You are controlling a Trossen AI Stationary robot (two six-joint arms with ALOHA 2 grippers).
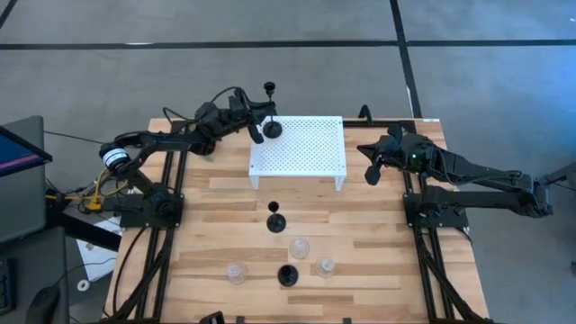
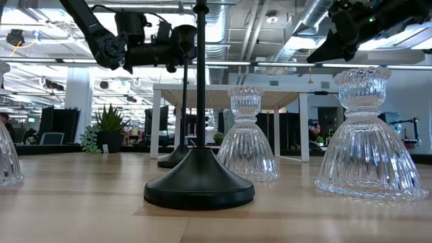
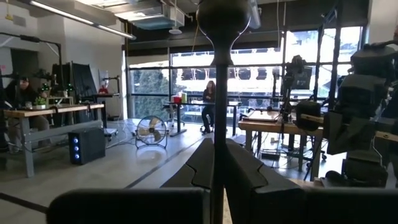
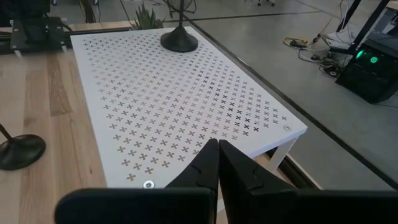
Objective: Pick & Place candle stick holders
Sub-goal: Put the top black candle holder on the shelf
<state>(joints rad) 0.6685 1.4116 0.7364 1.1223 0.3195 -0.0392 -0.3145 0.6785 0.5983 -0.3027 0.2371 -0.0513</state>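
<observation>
My left gripper (image 1: 264,115) is at the far left corner of the white perforated rack (image 1: 301,148), shut on a black candle stick holder (image 1: 270,108). That holder's round base (image 4: 179,41) is at the rack's top; whether it touches I cannot tell. Two more black holders (image 1: 276,219) (image 1: 287,274) and three clear glass holders (image 1: 299,246) (image 1: 326,266) (image 1: 237,272) stand on their bases on the wooden table (image 1: 378,261). My right gripper (image 1: 372,174) hovers shut, with nothing in it, beside the rack's right end. My left gripper pinches the black holder's thin stem (image 3: 219,124) between its two fingers, below the small cup (image 3: 222,18). The fingers come from the table's left, slanting slightly upward, and lie across the stem. The holder stands upright in the hold, its base over the rack's far left corner.
The standing holders cluster in the table's near middle, the tall black one (image 2: 199,182) closest to the near edge. A small green potted plant (image 2: 108,128) stands at the far left of the table. Bare rack surface (image 4: 186,118) lies in front of my right gripper.
</observation>
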